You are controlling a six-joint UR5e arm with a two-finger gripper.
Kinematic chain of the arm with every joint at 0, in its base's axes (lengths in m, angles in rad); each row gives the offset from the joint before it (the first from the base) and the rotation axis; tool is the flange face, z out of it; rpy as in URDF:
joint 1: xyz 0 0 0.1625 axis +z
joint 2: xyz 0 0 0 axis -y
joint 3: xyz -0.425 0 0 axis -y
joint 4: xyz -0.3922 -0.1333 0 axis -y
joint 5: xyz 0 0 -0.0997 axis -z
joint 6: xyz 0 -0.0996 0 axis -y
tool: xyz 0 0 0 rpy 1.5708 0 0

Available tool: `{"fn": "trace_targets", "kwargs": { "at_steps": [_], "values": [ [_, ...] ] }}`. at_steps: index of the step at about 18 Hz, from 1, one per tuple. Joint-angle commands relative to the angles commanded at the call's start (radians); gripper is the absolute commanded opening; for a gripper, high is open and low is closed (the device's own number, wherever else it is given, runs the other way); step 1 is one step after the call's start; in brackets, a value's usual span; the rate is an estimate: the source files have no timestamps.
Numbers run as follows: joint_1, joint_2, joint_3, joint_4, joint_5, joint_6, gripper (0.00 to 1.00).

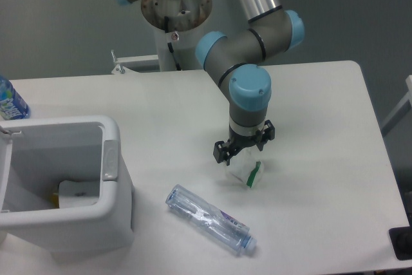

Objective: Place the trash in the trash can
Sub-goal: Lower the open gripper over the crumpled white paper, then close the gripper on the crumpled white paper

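Note:
The crumpled white wrapper with a green edge (247, 170) lies right of the table's middle. My gripper (243, 147) is still coming down above it and is open, with one finger at the wrapper's left side and the other behind its right; the wrapper's upper part is hidden by the gripper. The clear crinkled plastic bottle (209, 219) lies on its side near the front edge, apart from the gripper. The white trash can (111, 159) stands at the front left, well away from both.
Inside the trash can lies a pale item with a yellow bit. A blue-labelled bottle (9, 100) stands at the far left edge. A black object (402, 243) sits at the table's front right corner. The arm's base stands behind the table.

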Motion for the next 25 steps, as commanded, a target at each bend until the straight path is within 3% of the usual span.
{"fn": "trace_targets", "kwargs": {
  "at_steps": [5,10,23,25],
  "values": [
    [-0.003,-0.018,-0.012,0.008,0.025,0.000,1.00],
    [-0.014,-0.038,-0.015,0.052,0.028,-0.003,1.00],
    [-0.015,-0.054,0.014,0.061,0.035,-0.026,1.00],
    [-0.015,-0.052,0.024,0.060,0.035,-0.052,0.86]
  ]
}}
